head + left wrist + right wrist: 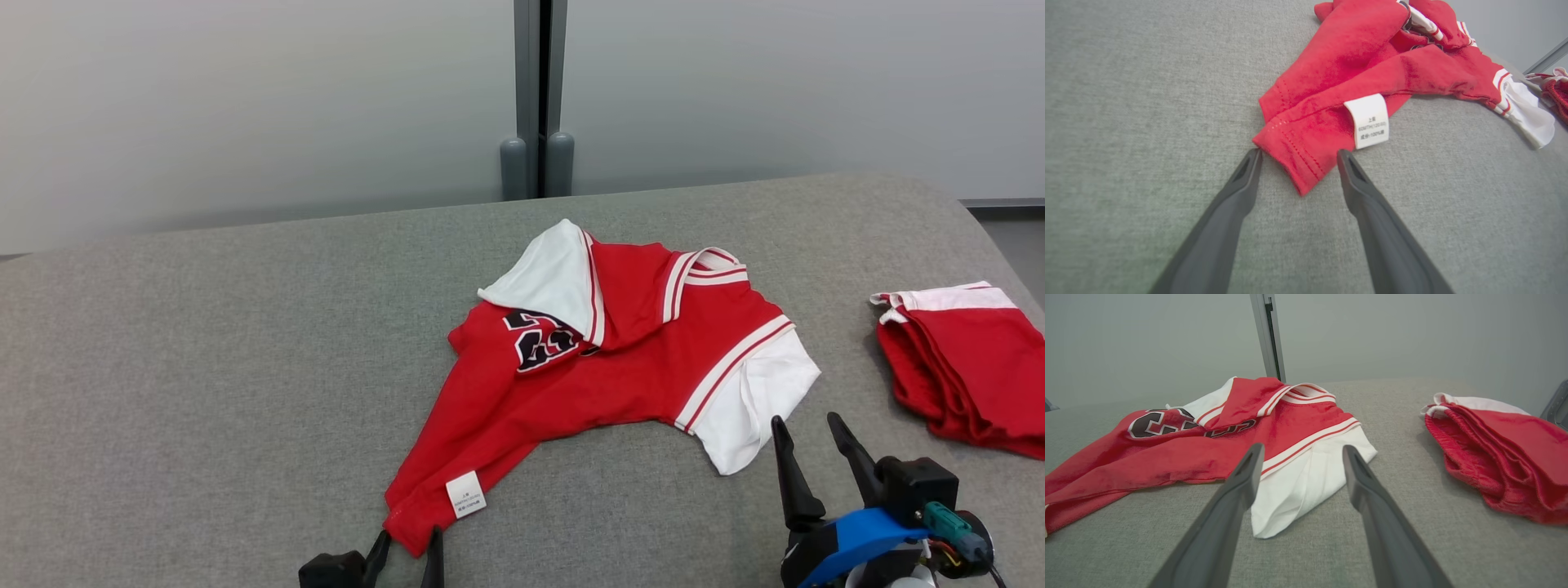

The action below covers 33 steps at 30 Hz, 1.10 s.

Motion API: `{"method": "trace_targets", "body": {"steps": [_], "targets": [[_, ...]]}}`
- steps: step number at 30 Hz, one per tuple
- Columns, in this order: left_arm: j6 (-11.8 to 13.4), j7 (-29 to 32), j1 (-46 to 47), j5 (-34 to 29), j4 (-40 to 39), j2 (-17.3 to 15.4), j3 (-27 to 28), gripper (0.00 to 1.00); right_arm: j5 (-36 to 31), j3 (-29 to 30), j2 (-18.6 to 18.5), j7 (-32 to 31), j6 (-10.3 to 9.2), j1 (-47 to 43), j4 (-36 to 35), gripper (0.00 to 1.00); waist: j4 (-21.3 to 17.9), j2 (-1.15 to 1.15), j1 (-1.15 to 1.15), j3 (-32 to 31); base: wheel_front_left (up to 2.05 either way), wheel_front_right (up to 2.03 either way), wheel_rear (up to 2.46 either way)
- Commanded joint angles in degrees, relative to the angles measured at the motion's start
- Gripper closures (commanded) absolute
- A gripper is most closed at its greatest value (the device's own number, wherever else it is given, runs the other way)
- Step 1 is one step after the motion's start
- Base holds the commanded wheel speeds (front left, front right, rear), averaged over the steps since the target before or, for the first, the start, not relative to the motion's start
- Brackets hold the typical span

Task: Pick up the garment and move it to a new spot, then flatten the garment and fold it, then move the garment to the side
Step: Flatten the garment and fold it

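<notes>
A red-and-white jersey lies crumpled near the middle of the grey cloth-covered tabletop. Its black number is partly covered by the folded-over far sleeve.

The left pincer is at the jersey's nearest hem corner, fingers spread wide and holding nothing. The head view cuts this pincer off at the frame's bottom edge. The left wrist view shows more: the stitched hem corner lies between the two fingertips, one tip at its edge, with a white care label just beyond.

The right pincer, also spread wide and empty, is just beside the near white sleeve. Its wrist view looks low across the cloth and frames that sleeve between the fingers.

A folded red garment lies apart near the tabletop's right edge.
</notes>
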State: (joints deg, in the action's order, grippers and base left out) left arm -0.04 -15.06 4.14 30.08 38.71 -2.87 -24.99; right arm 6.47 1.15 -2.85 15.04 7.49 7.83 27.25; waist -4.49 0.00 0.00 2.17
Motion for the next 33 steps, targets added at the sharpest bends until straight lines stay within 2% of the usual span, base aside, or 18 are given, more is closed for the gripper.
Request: {"method": "trace_targets", "body": {"steps": [1, 3, 5, 6, 13, 19, 22, 24, 33], "targets": [[-0.2, -0.2, 0.9, 0.2, -0.1, 0.0, 0.0, 0.00, 0.3, -0.1, -0.2, 0.2, 0.01, 0.3, 0.0, 0.00, -0.1, 0.00, 0.00, 0.1, 0.00, 0.00, 0.00], [0.0, -0.2, 1.1, 0.1, -0.8, 0.0, 0.3, 0.00, 0.4, 0.0, -0.2, 0.2, 0.01, 0.4, -0.1, 0.00, -0.2, 0.00, 0.00, 0.4, 0.00, 0.00, 0.00], [0.4, -0.2, 1.2, -0.4, -1.7, 0.0, 0.7, 0.62, 0.5, 0.2, -0.1, 0.2, 0.01, 0.4, -0.2, 0.00, -0.2, 0.00, 0.00, 0.6, 0.00, 0.00, 0.00], [0.6, -0.2, 1.1, -0.6, -2.2, 0.0, 0.9, 1.00, 0.6, 0.3, -0.2, 0.2, 0.01, 0.5, -0.3, 0.00, -0.2, 0.00, 0.00, 0.8, 0.00, 0.00, 0.00], [2.6, -0.2, 0.9, -7.1, -10.0, 0.0, 3.8, 1.00, 0.3, 3.0, -0.2, 0.2, 0.01, 1.7, 0.6, 0.00, 2.2, 0.00, 0.00, 1.7, 0.00, 0.00, 0.00], [2.7, -0.2, -1.4, -12.2, -13.6, 0.0, 6.1, 1.00, -2.8, 4.8, -2.3, 0.2, 0.01, 6.1, 7.3, 0.00, 6.0, 0.00, 0.00, 2.5, 0.00, 0.00, 0.00], [2.3, -0.2, -2.3, -12.5, -13.4, 0.0, 6.8, 1.00, -4.6, 7.3, -4.1, 0.2, 0.01, 10.4, 14.8, 0.00, 7.8, 0.00, 0.00, 3.5, 0.00, 0.00, 0.00], [2.2, -0.2, -2.2, -12.4, -13.6, 0.0, 6.7, 1.00, -5.8, 7.1, -4.6, 0.2, 0.01, 12.7, 17.4, 0.00, 8.4, 0.00, 0.00, 4.0, 0.00, 0.00, 0.00], [2.5, -0.2, 0.2, -11.1, -13.6, 0.0, 4.1, 1.00, -9.8, 5.6, -5.6, 0.2, 0.01, 18.0, 25.0, 0.00, 9.4, 0.00, 0.00, 6.0, 0.00, 0.00, 0.00]]}}
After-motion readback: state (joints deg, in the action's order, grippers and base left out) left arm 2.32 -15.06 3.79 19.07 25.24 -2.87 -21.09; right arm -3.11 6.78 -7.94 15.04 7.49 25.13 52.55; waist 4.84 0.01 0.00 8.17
